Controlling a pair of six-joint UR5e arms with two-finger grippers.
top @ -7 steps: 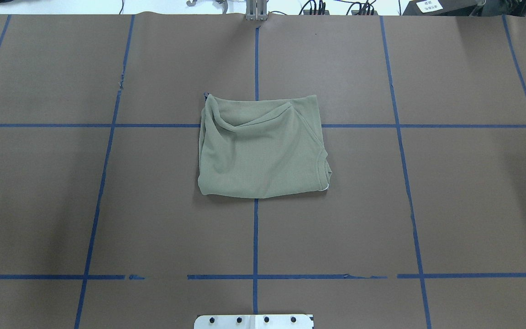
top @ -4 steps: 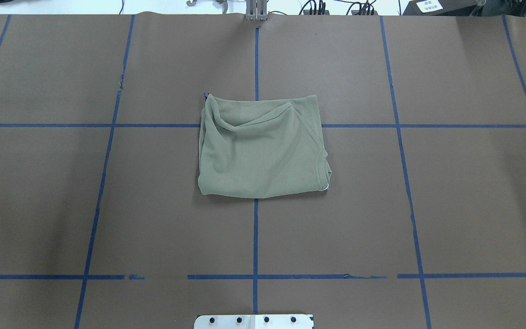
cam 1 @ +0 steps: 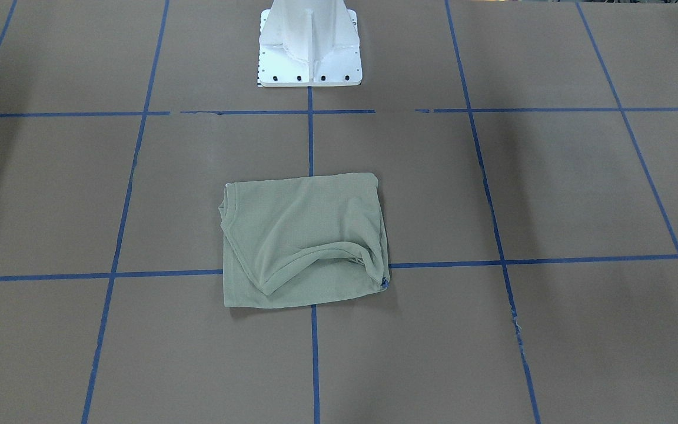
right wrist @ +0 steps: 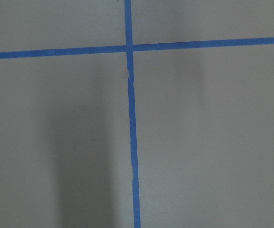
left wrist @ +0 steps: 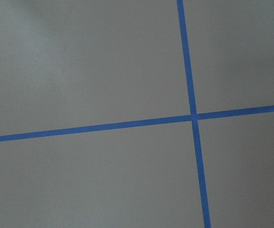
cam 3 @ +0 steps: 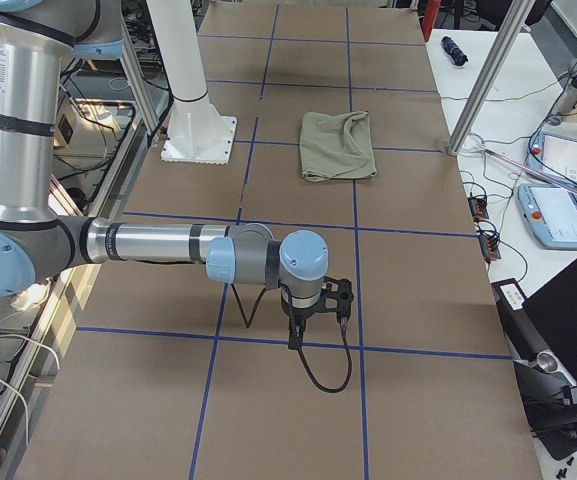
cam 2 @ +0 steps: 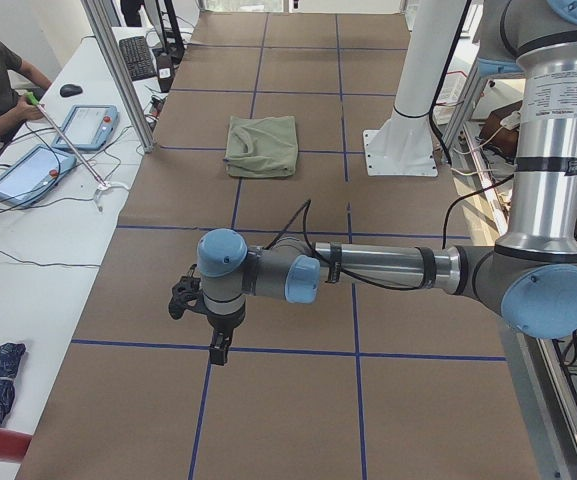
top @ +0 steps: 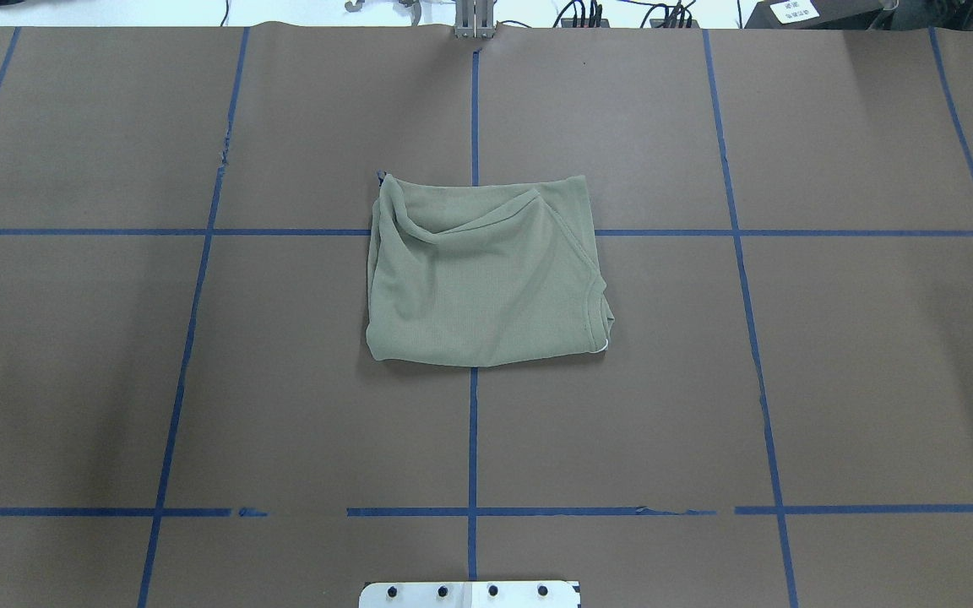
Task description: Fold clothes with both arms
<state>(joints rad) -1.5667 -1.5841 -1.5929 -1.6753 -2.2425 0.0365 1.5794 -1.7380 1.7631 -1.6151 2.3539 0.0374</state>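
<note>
Now the folded green shirt (top: 482, 274) lies flat mid-way along the brown table (top: 833, 380), over a crossing of 2 blue tape lines (top: 473, 422). The left gripper (cam 2: 218, 352) and right gripper (cam 3: 296, 338) hang well apart from it; whether their fingers are spread, I cannot tell.

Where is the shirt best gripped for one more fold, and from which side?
Probably the two near corners of the shirt, taken together, coming in low from the robot's side. That near edge lies flat and fairly straight with bare table before it. The far left corner, as the robot sees it, is bunched into a raised ridge and may drag.
</note>
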